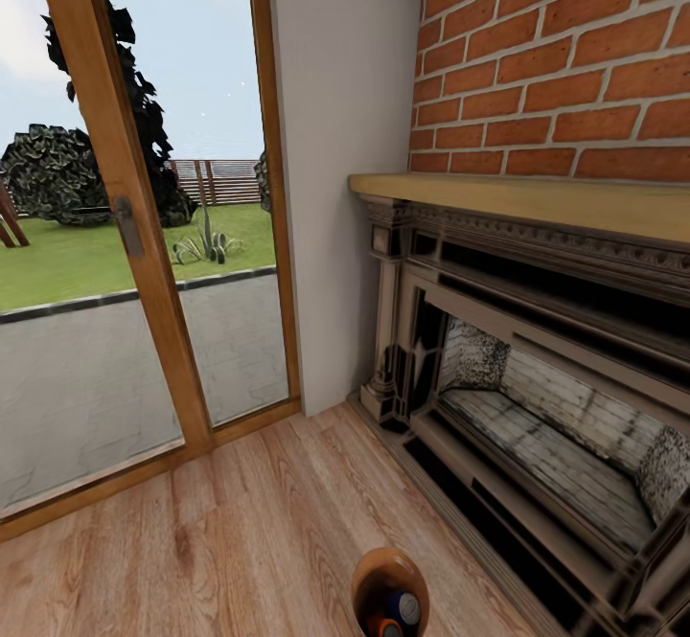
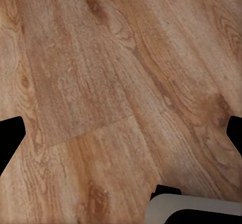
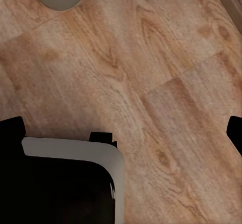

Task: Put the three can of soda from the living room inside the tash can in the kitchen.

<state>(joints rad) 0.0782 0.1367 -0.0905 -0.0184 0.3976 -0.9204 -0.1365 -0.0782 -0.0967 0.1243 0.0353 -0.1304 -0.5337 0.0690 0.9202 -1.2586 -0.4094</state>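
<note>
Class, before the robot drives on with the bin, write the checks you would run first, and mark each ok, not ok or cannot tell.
1. Bin upright, mouth up: ok.
2. Blue can inside the bin: ok.
3. Orange can inside the bin: ok.
4. Third can inside: cannot tell, the frame's edge cuts off the bin.
5. Left gripper open, nothing between its fingers: ok.
6. Right gripper open, nothing held: ok.
</note>
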